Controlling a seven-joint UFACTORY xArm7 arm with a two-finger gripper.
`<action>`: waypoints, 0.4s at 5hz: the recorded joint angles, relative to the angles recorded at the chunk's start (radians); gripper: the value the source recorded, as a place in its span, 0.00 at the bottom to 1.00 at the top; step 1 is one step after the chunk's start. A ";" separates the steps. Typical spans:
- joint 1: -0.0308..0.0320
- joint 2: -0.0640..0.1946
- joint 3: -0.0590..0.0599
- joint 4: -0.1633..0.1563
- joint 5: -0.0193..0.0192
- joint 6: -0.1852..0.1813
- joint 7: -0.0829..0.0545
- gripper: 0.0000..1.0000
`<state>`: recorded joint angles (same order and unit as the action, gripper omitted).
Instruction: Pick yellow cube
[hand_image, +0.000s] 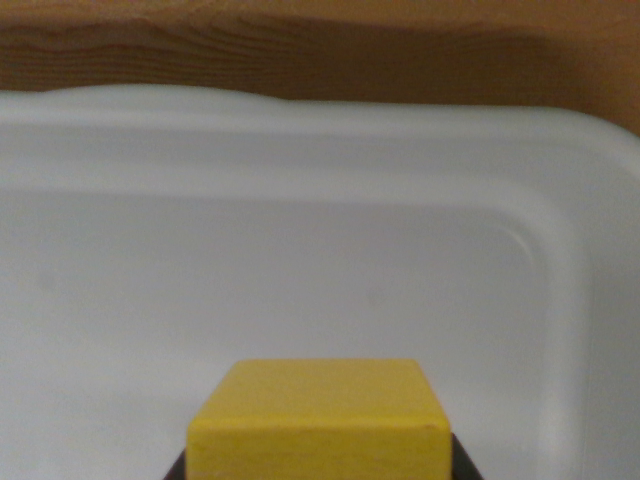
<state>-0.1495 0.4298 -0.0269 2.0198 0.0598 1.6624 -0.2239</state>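
A yellow cube (318, 420) fills the bottom middle of the wrist view, close to the camera. Dark slivers of my gripper (320, 468) show against its lower left and lower right sides, so the fingers (466, 466) press on the cube from both sides. Most of the gripper is cut off by the picture's bottom edge. Behind and below the cube lies the pale floor of a white plastic tray (300, 140).
The white tray's rounded rim runs across the top and curves down at the wrist view's right. Beyond the rim a brown wooden surface (320, 50) shows along the top of the picture.
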 joint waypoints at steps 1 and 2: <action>0.0000 0.000 0.000 0.000 0.0000 0.000 0.000 1.00; -0.0001 -0.003 0.000 0.011 -0.0004 0.014 0.001 1.00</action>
<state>-0.1496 0.4266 -0.0270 2.0309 0.0594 1.6766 -0.2232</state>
